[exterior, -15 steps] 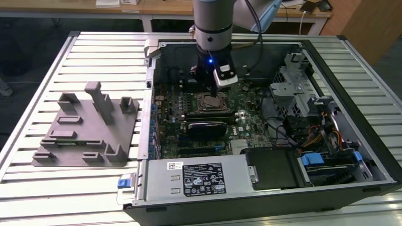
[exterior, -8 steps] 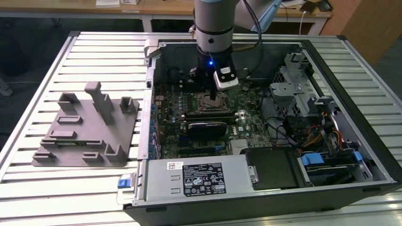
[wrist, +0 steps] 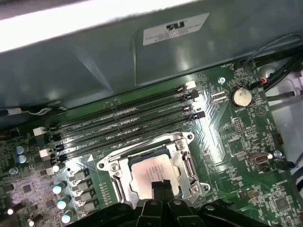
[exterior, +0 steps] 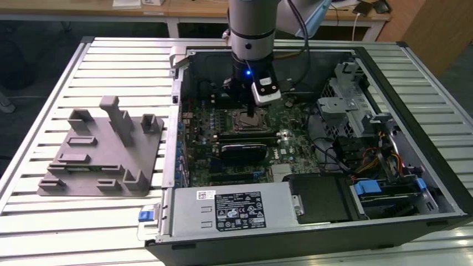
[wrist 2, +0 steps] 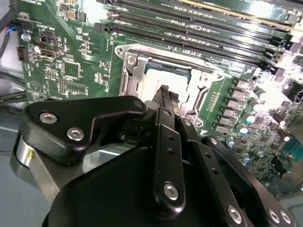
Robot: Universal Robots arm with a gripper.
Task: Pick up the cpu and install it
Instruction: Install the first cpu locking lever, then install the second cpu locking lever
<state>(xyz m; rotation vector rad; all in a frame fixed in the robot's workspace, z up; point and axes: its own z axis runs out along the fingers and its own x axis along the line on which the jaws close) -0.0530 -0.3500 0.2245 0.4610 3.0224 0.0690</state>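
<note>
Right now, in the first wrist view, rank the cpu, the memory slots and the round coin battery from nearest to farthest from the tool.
1. The cpu: in its socket on the motherboard, directly at the tips of the tool.
2. The memory slots: long parallel strips just beyond the socket.
3. The coin battery: off toward the board's corner, past the slot ends.
</note>
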